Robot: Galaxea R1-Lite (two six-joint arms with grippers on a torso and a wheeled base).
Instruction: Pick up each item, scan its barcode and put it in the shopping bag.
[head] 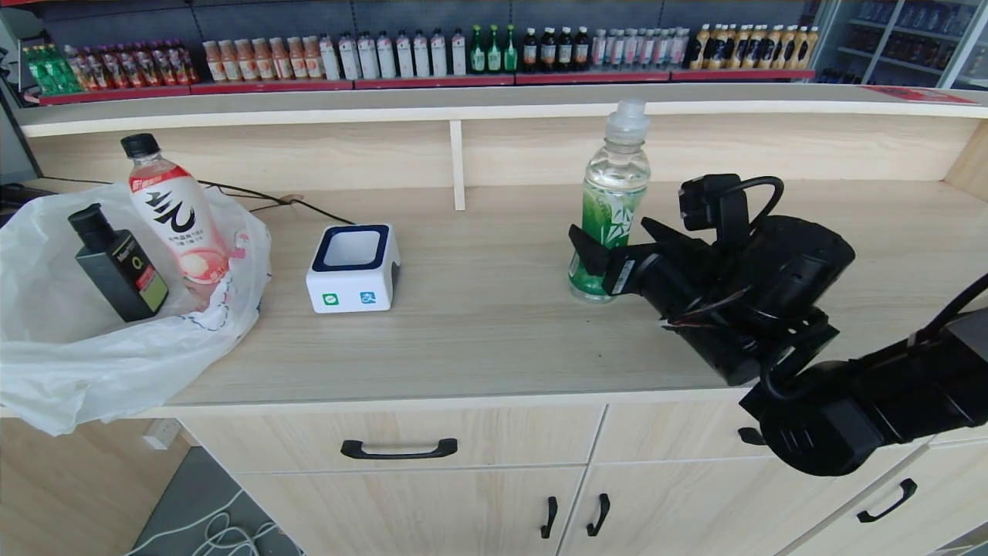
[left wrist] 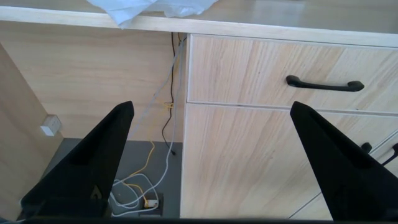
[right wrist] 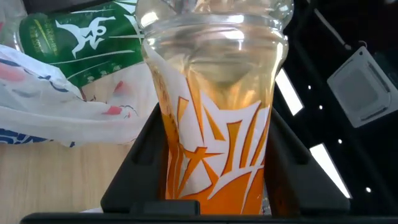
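Observation:
A clear bottle with a green label (head: 614, 201) stands on the wooden counter (head: 494, 324), right of the middle. My right gripper (head: 610, 249) is open around its lower part. In the right wrist view a clear bottle with an orange and white label (right wrist: 214, 124) sits between both black fingers (right wrist: 140, 168). The white scanner box (head: 353, 269) stands left of the middle. At the far left, the white shopping bag (head: 46, 340) holds a dark bottle (head: 120, 262) and a peach drink bottle (head: 177, 216). My left gripper (left wrist: 211, 162) hangs open below the counter edge, facing the cabinet.
A raised back ledge (head: 494, 112) runs behind the counter, with shelves of bottles (head: 494, 50) beyond. Drawers with black handles (head: 399, 448) sit under the counter. Cables (left wrist: 149, 180) lie on the floor. Open counter lies between scanner and green bottle.

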